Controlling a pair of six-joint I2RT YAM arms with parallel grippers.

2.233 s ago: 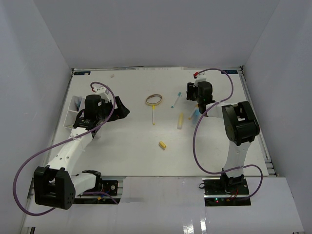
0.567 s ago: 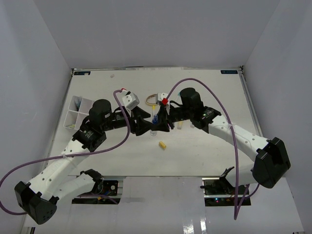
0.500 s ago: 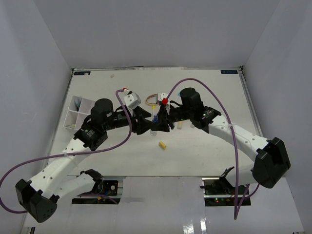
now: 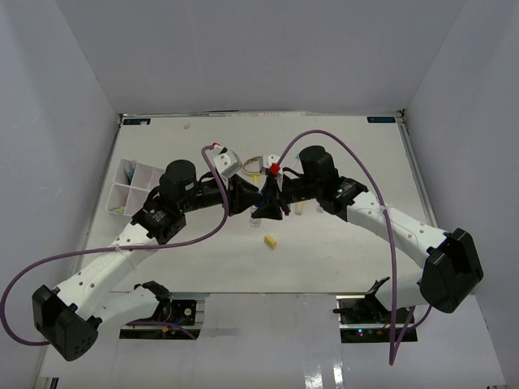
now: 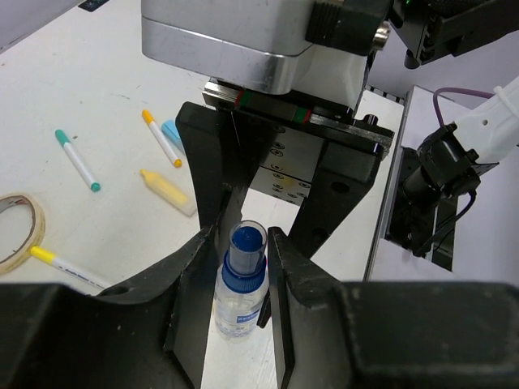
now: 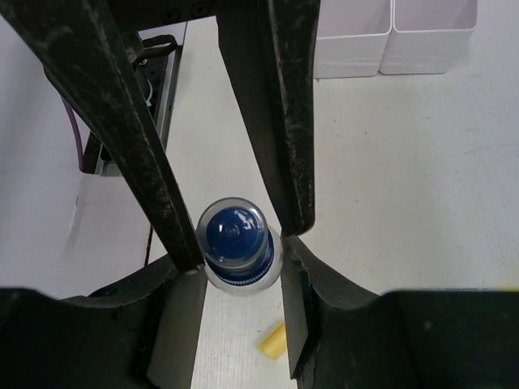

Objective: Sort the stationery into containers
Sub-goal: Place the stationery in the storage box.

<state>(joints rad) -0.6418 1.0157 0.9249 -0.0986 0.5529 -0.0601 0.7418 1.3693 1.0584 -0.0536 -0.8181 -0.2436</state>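
Progress: early, most of the stationery looks unsorted.

Nearest, a yellow eraser piece (image 4: 269, 241) lies loose on the table (image 4: 340, 259), just near of where the arms meet.

Mid-table, the small clear bottle (image 5: 241, 284) with a blue cap stands upright between both grippers. The right gripper (image 6: 237, 271) is clamped on it, one finger on each side of the cap collar. The left gripper (image 5: 237, 247) comes in from the opposite side and its pads are still closing around the cap, so only the right one grips the bottle so far. It reads as a handover, right to left, not yet released.

At the left edge, about level with the bottle and well apart from it, sits the white tray (image 4: 134, 180). What its compartments hold cannot be told from here.

Farther out, beyond the grippers and loose on the table:
- yellow marker (image 5: 168, 192)
- orange-capped pen (image 5: 162, 139)
- teal pen (image 5: 77, 160)
- yellow-capped pen (image 5: 69, 267)
- tape ring (image 5: 20, 231), just beside that pen

Left to do: carry the bottle left to the tray, then the eraser, pens, marker and tape.
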